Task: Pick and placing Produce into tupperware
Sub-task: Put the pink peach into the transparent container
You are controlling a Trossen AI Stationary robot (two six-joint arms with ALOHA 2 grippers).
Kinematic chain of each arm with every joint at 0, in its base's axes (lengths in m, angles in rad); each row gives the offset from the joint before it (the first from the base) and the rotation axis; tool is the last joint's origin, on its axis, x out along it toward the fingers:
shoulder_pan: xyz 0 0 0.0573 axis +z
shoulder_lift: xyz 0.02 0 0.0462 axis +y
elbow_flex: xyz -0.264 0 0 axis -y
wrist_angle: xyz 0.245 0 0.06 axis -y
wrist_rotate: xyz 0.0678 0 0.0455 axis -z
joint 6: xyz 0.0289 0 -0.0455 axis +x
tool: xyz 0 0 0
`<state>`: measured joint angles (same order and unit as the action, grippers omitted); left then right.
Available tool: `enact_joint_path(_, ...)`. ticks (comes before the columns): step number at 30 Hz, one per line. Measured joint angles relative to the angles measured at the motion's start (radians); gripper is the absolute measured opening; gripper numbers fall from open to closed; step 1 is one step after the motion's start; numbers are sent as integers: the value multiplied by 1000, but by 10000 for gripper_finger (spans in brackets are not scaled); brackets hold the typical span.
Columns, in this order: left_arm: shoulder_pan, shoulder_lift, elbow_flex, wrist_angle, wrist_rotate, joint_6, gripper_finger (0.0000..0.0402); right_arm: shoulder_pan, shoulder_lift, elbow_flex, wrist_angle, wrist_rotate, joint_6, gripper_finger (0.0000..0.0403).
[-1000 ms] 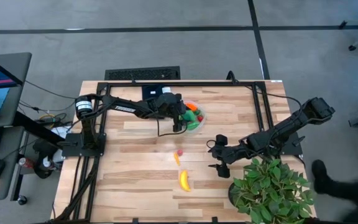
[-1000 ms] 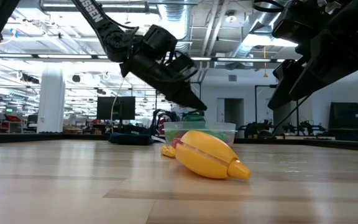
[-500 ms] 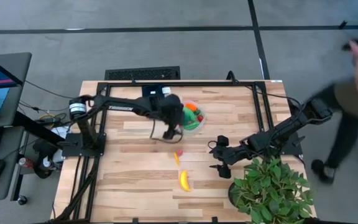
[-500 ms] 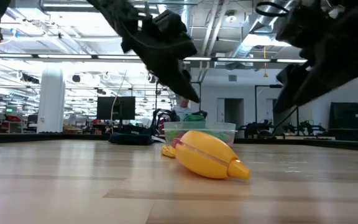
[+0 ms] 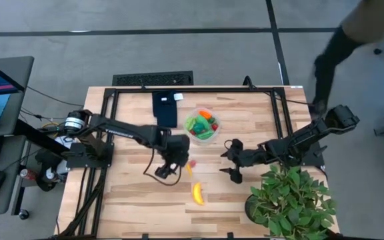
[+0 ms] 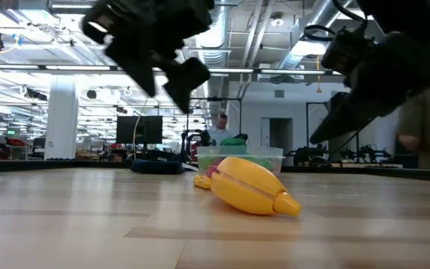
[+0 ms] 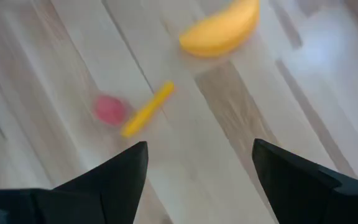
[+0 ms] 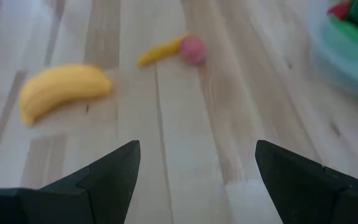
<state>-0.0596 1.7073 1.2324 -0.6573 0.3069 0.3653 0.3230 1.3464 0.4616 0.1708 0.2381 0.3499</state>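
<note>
Currently I have the left claw [image 5: 163, 171] released, fingers spread, hovering just beside the red strawberry [image 5: 193, 163] and the small yellow-orange piece [image 5: 189, 171] – I judge it is placed there to take one of them next. The banana [image 5: 197, 193] lies a little farther from the tupperware [image 5: 202, 125], alone on the wooden surface [image 5: 132, 193]. Tupperware already holds green, orange and red produce; it sits beside the dark blue cloth [image 5: 165, 108].

Right claw [image 5: 233, 160] – also released, empty, waiting on the far side of the strawberry, near the potted plant [image 5: 292, 203].

No readable labels or writing in these views except "TROSSEN" on the left arm.
</note>
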Motion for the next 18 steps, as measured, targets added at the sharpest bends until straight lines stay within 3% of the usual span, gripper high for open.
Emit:
enact_joint_path(3, -33, -1, -29, -59, -55, -68, 279, -2, 0, -1, 58, 0, -20, 312)
enact_joint_path(9, -63, -23, -134, -110, -66, -207, 279, 32, 78, -1, 225, -1, -110, 312)
enact_joint_path(18, -86, -148, -340, 49, -140, -303, 279, 9, 266, 1, 448, -4, -164, 312)
